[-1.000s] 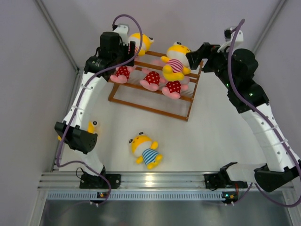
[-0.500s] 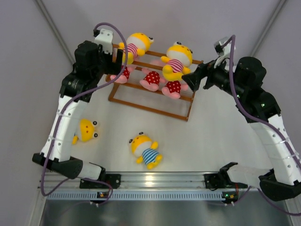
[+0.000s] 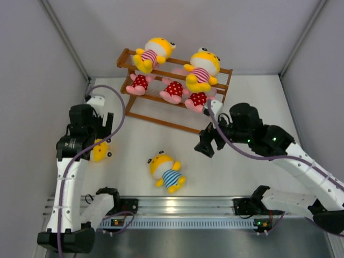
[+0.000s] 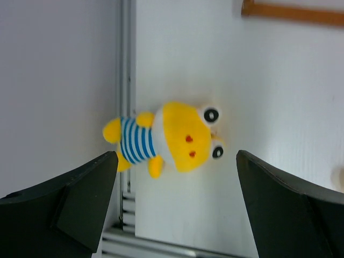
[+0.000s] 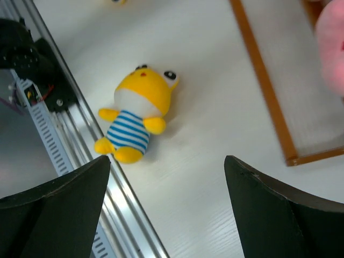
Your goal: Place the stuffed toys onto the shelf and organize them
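The brown wooden shelf point(image 3: 216, 121) stands at the back. Two yellow stuffed toys in pink-striped shirts point(image 3: 152, 54) point(image 3: 202, 69) sit on its top tier, and three pink ones in red dotted outfits point(image 3: 173, 89) sit one tier down. A yellow toy in a blue-striped shirt point(image 3: 166, 172) point(image 5: 137, 113) lies on the table in front, and my open, empty right gripper point(image 3: 206, 146) point(image 5: 167, 158) hangs to its right. A second blue-striped yellow toy point(image 3: 100, 151) point(image 4: 166, 138) lies by the left wall, and my open, empty left gripper point(image 3: 102, 131) point(image 4: 177, 156) is above it.
A metal rail point(image 3: 177, 206) runs along the near edge, just in front of the middle toy. Grey walls close in the left point(image 3: 32, 107) and right sides. The shelf's bottom frame point(image 5: 263, 80) and a pink toy's edge point(image 5: 332, 48) show in the right wrist view.
Both arms have drawn back from the shelf toward the near side. The left gripper opened wider and now hangs over the left toy. The right gripper has come down beside the middle toy.
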{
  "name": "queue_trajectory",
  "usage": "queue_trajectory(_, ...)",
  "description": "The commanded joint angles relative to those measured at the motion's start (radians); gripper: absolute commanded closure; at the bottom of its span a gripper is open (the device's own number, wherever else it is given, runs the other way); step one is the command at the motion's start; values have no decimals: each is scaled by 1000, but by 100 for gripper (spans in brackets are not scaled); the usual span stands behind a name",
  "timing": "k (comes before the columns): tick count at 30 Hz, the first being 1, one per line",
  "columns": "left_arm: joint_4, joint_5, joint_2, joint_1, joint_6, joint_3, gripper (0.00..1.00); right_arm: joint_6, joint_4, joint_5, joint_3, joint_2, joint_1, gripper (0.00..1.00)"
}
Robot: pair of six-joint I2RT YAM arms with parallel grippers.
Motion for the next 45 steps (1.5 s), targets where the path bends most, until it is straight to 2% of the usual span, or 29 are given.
queue_trajectory(1,-30,35,-26,54,26,-130,3,40,83,53,-118,-14,77,13)
queue_trajectory(4,-29,71,-26,82,14,-199,4,37,161,46,-259,7,129,13)
queue_trajectory(6,-19,129,-20,97,19,-224,4,30,245,-21,-322,-4,141,13)
queue_trajectory(7,-18,158,-17,110,32,-247,4,27,357,-44,-400,-14,141,12)
queue_trajectory(10,11,118,-6,120,25,-288,3,28,578,-68,-517,-31,140,9)
queue_trajectory(13,22,103,-3,133,25,-304,3,18,637,-136,-532,48,140,10)
queue_trajectory(17,22,107,-1,136,28,-308,3,11,715,-290,-604,124,155,18)
queue_trajectory(22,22,115,8,136,29,-310,3,2,741,-289,-675,121,189,18)
queue_trajectory(25,22,115,12,137,31,-310,3,2,741,-285,-684,168,202,17)
queue_trajectory(28,21,117,15,137,32,-311,3,13,810,-261,-694,211,244,18)
queue_trajectory(31,21,118,20,139,33,-311,3,54,861,-220,-684,283,252,24)
queue_trajectory(36,21,118,25,142,34,-308,3,76,887,-201,-658,340,256,44)
queue_trajectory(40,19,123,35,142,33,-290,3,85,818,-96,-648,358,261,73)
queue_trajectory(41,21,124,38,140,31,-288,3,91,813,-85,-646,355,259,91)
queue_trajectory(42,21,124,41,142,32,-287,3,99,813,-72,-648,343,259,100)
queue_trajectory(45,21,126,45,142,33,-285,3,161,856,-33,-666,306,259,100)
